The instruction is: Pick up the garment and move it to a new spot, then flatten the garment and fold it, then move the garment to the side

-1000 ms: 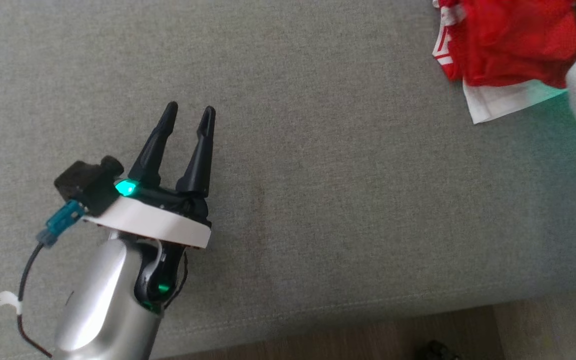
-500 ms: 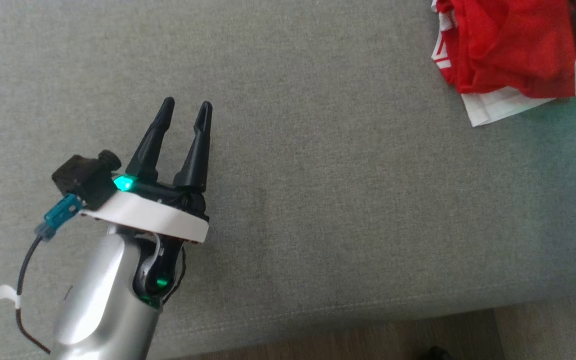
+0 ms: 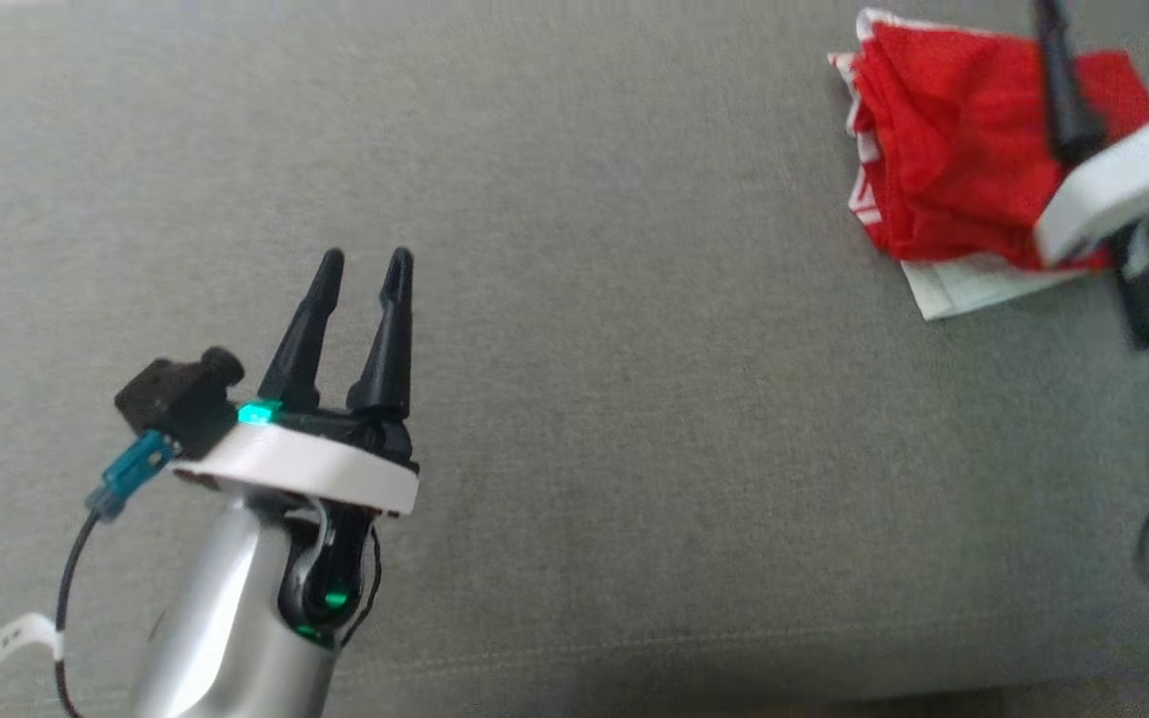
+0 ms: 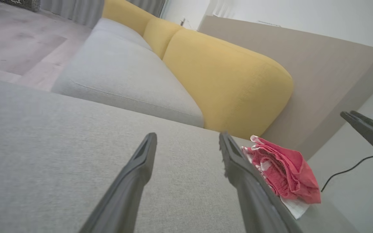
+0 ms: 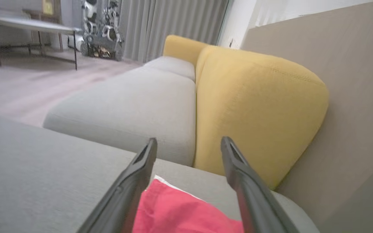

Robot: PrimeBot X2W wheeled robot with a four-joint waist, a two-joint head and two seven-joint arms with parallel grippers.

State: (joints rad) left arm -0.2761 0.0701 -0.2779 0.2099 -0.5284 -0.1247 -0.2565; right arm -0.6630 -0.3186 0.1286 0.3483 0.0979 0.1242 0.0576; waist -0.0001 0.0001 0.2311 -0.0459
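Red garment (image 3: 944, 170): folded into a compact bundle with white trim along its edge. It lies at the far right corner of the grey seat cushion (image 3: 634, 399), near the yellow backrest (image 4: 225, 81).
Right pincer (image 5: 189, 140): fingers apart, poised just above the bundle. I see no cloth between them, so nothing is held.
Left pincer (image 3: 366, 259): fingers apart and empty, over bare cushion well apart from the garment.
Step in hand: I judge this the last one, the move to the side. The bundle lies by the cushion's edge and looks set down.
Fold quality: reasonably tidy from here, though a white layer pokes out underneath at the near edge. The head view is blurred on that side, so I can't vouch for the far edges.
Next move: I'd lift the right arm straight up and back with the fingers wide, so neither tip drags a layer and undoes the fold.
Risk: the bundle sits close to the corner, and a nudge outward could slide it off.
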